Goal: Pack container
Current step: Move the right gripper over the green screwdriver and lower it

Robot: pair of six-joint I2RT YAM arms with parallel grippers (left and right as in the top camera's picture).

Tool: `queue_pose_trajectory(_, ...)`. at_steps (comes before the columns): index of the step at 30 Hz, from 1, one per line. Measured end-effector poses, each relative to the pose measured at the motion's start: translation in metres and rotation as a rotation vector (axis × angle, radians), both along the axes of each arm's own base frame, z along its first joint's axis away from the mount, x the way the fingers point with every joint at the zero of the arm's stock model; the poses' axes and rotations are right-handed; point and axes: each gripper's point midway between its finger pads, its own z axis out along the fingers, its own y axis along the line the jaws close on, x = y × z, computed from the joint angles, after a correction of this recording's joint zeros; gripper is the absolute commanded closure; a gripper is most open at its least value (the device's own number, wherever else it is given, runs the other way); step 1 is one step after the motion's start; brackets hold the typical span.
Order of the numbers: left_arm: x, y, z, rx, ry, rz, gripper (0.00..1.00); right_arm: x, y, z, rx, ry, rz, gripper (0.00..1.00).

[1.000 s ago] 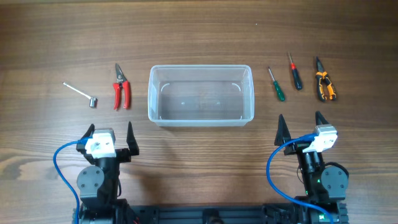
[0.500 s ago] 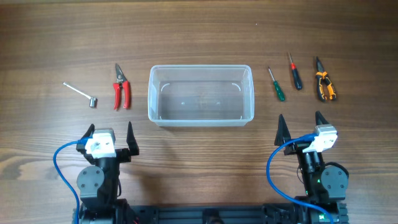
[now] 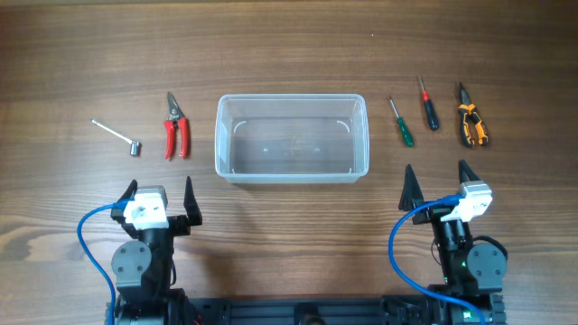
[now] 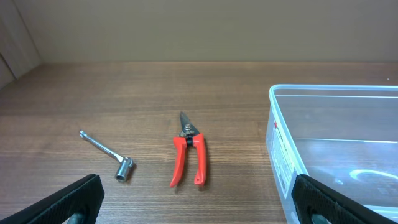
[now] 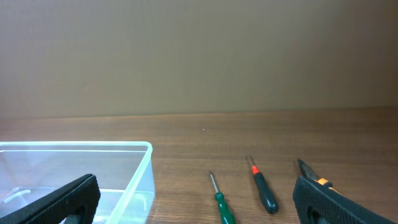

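The clear plastic container [image 3: 291, 138] stands empty at the table's middle; it also shows in the left wrist view [image 4: 336, 155] and the right wrist view [image 5: 74, 177]. Left of it lie red-handled pruners [image 3: 176, 127] [image 4: 188, 159] and a small metal socket wrench [image 3: 118, 135] [image 4: 107, 154]. Right of it lie a green screwdriver [image 3: 401, 123] [image 5: 221, 202], a black screwdriver with a red collar [image 3: 427, 105] [image 5: 262, 186] and orange-black pliers [image 3: 470, 118] [image 5: 314, 177]. My left gripper [image 3: 159, 193] [image 4: 199, 208] and right gripper [image 3: 437, 181] [image 5: 199, 208] are open and empty, nearer the front edge than all objects.
Blue cables loop beside both arm bases [image 3: 90, 230] [image 3: 397, 244] at the front edge. The wooden table [image 3: 289, 45] stretches behind the tools, with a plain wall beyond it in the wrist views.
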Motion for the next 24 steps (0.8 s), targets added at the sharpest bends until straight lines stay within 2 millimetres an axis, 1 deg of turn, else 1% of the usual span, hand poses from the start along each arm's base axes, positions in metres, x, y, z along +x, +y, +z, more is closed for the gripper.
queue_pose_trajectory(3, 0.000, 0.000, 0.000, 0.000, 0.000, 0.000, 0.00, 0.002, -0.001, -0.001, 0.001, 0.031, -0.003, 0.00)
queue_pose_trajectory(4, 0.000, 0.000, 0.000, 0.000, 0.000, 0.000, 0.00, 0.004, -0.001, 0.002, 0.000, 0.045, -0.008, 0.00)
queue_pose_trajectory(5, 0.000, 0.000, 0.000, 0.000, 0.001, 0.000, 0.00, 0.007, -0.003, 0.009, -0.004, 0.057, -0.016, 0.00)
queue_pose_trajectory(8, 0.000, 0.000, 0.000, 0.000, 0.000, 0.000, 0.00, 0.021, -0.006, 0.043, -0.035, 0.087, -0.034, 0.00)
queue_pose_trajectory(9, 0.000, 0.000, 0.000, 0.000, 0.000, 0.000, 0.00, 0.029, -0.007, 0.062, -0.049, 0.107, -0.038, 0.00)
queue_pose_trajectory(10, 0.000, 0.000, 0.000, 0.000, 0.000, 0.000, 0.00, 0.037, -0.007, 0.073, -0.060, 0.136, -0.038, 0.00)
queue_pose_trajectory(11, 0.000, 0.000, -0.001, 0.000, 0.000, 0.000, 0.00, 0.049, -0.007, 0.089, -0.072, 0.175, -0.037, 0.00)
queue_pose_trajectory(12, 0.000, 0.000, -0.001, 0.000, 0.001, 0.000, 0.00, 0.058, -0.007, 0.099, -0.080, 0.212, -0.035, 0.00)
queue_pose_trajectory(13, 0.000, 0.000, -0.001, 0.000, 0.001, 0.000, 0.00, 0.072, -0.007, 0.110, -0.090, 0.256, -0.031, 0.00)
queue_pose_trajectory(14, 0.000, 0.000, -0.002, 0.000, 0.004, 0.000, 0.00, 0.081, -0.006, 0.113, -0.100, 0.321, -0.021, 0.00)
queue_pose_trajectory(15, 0.000, 0.000, -0.002, 0.000, 0.005, -0.001, 0.00, 0.093, -0.006, 0.113, -0.113, 0.418, -0.004, 0.00)
queue_pose_trajectory(17, 0.000, 0.000, -0.002, 0.000, 0.003, 0.000, 0.00, 0.118, -0.004, 0.115, -0.127, 0.519, 0.021, 0.00)
queue_pose_trajectory(18, 0.000, 0.000, -0.002, 0.000, 0.003, 0.000, 0.00, 0.120, -0.004, 0.115, -0.137, 0.538, 0.027, 0.00)
queue_pose_trajectory(19, 0.000, 0.000, -0.002, -0.001, 0.003, -0.002, 0.00, 0.142, -0.003, 0.098, -0.133, 0.673, 0.050, 0.00)
queue_pose_trajectory(20, 0.000, -0.001, -0.002, -0.001, 0.003, -0.003, 0.00, 0.145, -0.002, 0.087, -0.127, 0.752, 0.060, 0.00)
queue_pose_trajectory(22, 0.000, -0.001, -0.002, -0.001, 0.004, -0.003, 0.00, 0.163, -0.001, 0.068, -0.120, 0.841, 0.070, 0.00)
queue_pose_trajectory(24, 0.000, -0.001, -0.002, -0.001, 0.004, -0.004, 0.00, 0.177, -0.001, 0.049, -0.116, 0.889, 0.076, 0.00)
